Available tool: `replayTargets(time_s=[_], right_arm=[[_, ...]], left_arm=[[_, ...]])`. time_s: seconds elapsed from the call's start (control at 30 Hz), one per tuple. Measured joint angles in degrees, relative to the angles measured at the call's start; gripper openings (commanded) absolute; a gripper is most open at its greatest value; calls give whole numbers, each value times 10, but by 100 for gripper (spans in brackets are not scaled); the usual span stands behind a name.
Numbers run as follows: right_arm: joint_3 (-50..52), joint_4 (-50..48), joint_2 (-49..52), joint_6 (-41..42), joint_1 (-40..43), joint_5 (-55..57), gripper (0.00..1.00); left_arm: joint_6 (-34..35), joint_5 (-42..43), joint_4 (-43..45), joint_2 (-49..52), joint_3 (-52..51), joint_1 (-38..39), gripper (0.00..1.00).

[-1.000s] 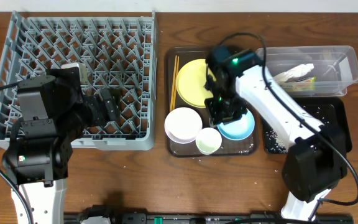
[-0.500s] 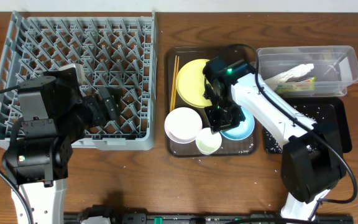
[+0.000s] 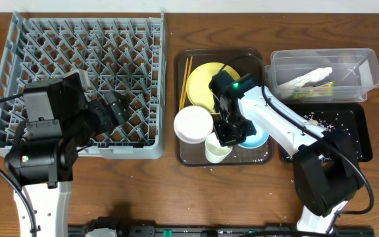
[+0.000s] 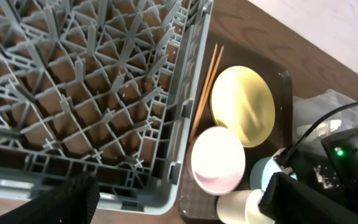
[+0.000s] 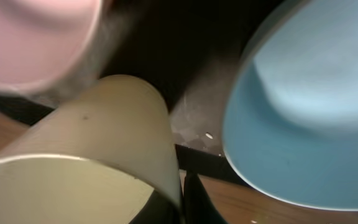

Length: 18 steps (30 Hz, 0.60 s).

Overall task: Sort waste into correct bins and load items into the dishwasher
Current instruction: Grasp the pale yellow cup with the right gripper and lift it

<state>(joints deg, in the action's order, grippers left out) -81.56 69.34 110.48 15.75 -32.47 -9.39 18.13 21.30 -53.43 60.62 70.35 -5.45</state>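
Pincer of the right arm [image 3: 227, 135] is clenched on the rim of the small white cup [image 3: 217, 150], which tilts on the dark brown tray [image 3: 188, 157], just beside the white bowl [image 3: 193, 123] and the light blue bowl [image 3: 256, 137]. The left pincer [image 3: 110, 112] stands released above the grey dish rack [image 3: 45, 39].

A yellow plate [image 3: 202, 84], white bowl [image 3: 192, 123], pale blue bowl [image 3: 257, 138], cream cup [image 3: 216, 151], grey rack [image 3: 110, 46].
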Motion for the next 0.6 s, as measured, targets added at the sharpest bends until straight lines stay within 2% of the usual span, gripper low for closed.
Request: replayTargets(time_s=[0.17, 0.3, 0.6], right_arm=[[0, -16, -4, 0, 1, -8, 1], [0, -41, -29, -5, 19, -47, 1], [-3, -145, -134, -40, 177, -231, 1]], left_arm=[[42, 9, -5, 8, 0, 0, 89], [64, 54, -5, 22, 0, 0, 89], [76, 240, 4, 77, 0, 0, 90]])
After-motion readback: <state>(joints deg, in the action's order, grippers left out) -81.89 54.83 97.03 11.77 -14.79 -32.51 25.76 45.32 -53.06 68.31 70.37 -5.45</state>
